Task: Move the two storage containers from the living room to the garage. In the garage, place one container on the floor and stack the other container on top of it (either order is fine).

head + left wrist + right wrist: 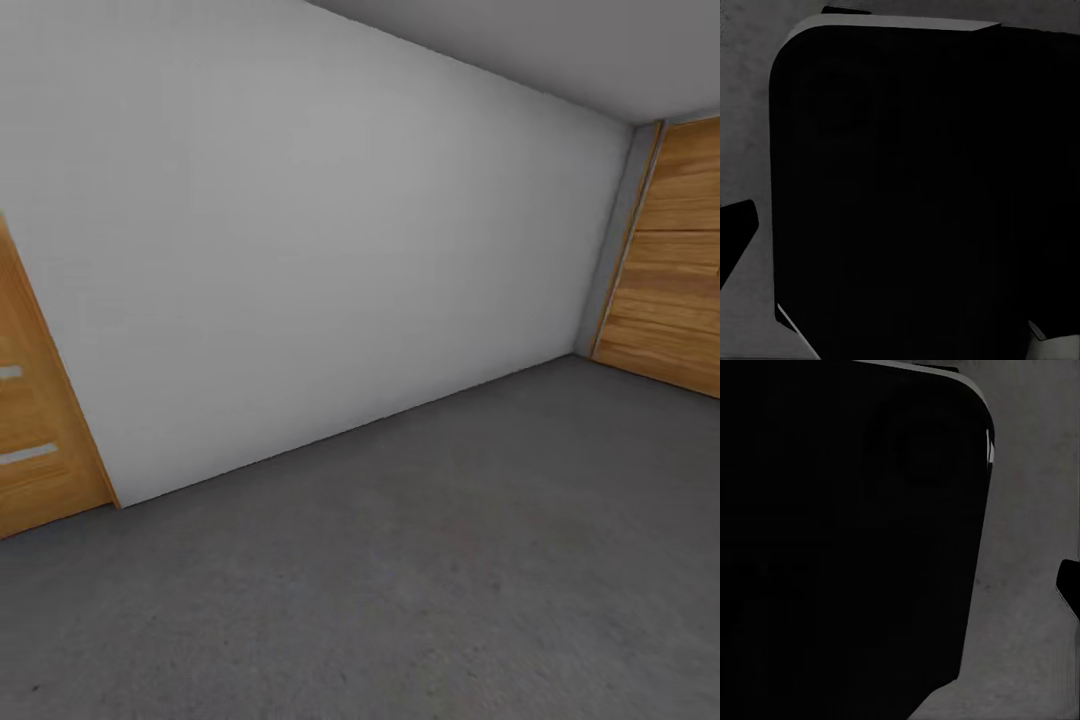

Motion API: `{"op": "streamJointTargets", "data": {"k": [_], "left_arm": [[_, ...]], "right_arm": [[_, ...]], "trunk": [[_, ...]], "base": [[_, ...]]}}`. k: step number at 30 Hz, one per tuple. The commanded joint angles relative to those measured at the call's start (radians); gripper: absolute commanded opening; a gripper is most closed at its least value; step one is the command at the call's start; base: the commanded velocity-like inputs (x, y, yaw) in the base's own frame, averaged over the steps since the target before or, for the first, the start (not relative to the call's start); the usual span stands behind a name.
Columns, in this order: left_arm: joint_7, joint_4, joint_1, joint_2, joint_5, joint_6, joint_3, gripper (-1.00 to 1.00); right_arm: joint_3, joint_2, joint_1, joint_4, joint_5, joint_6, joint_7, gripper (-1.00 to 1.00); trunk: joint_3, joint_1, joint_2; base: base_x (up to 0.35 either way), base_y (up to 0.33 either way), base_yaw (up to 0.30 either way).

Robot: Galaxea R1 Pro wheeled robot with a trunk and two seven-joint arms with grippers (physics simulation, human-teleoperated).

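Note:
I am in the garage, facing a plain pale grey wall (300, 250) above the dark grey speckled concrete floor (450, 560). The two storage containers are out of view, and so is the living room. In the left wrist view a large black rounded body (915, 187) stands close over the floor (742, 112), with a dark tip (735, 232) at the edge. The right wrist view has the same kind of black body (847, 532), the floor (1027, 585) and a dark tip (1069, 585). How the jaws stand cannot be made out.
A wooden panel door (40, 430) stands at the wall's left end. A second wooden door (675, 260) fills the far right corner. Open concrete stretches from me to the wall.

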Motion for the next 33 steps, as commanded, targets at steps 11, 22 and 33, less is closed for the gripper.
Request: {"op": "streamJointTargets", "data": {"k": [11,22,33], "left_arm": [[-0.001,0.0,0.0,0.0,0.008,-0.001,0.002,1.0],[-0.001,0.0,0.0,0.0,0.008,-0.001,0.002,1.0],[-0.001,0.0,0.0,0.0,0.008,-0.001,0.002,1.0]], "right_arm": [[0.004,0.0,0.0,0.0,0.003,-0.002,0.0,1.0],[0.006,0.0,0.0,0.0,0.003,-0.002,0.0,1.0],[0.006,-0.002,0.0,0.0,0.003,-0.002,0.0,1.0]], "trunk": [[-0.001,0.0,0.0],[-0.001,0.0,0.0],[-0.001,0.0,0.0]], "base": [[0.0,0.0,0.288],[0.0,0.0,0.288],[0.0,0.0,0.288]]}}
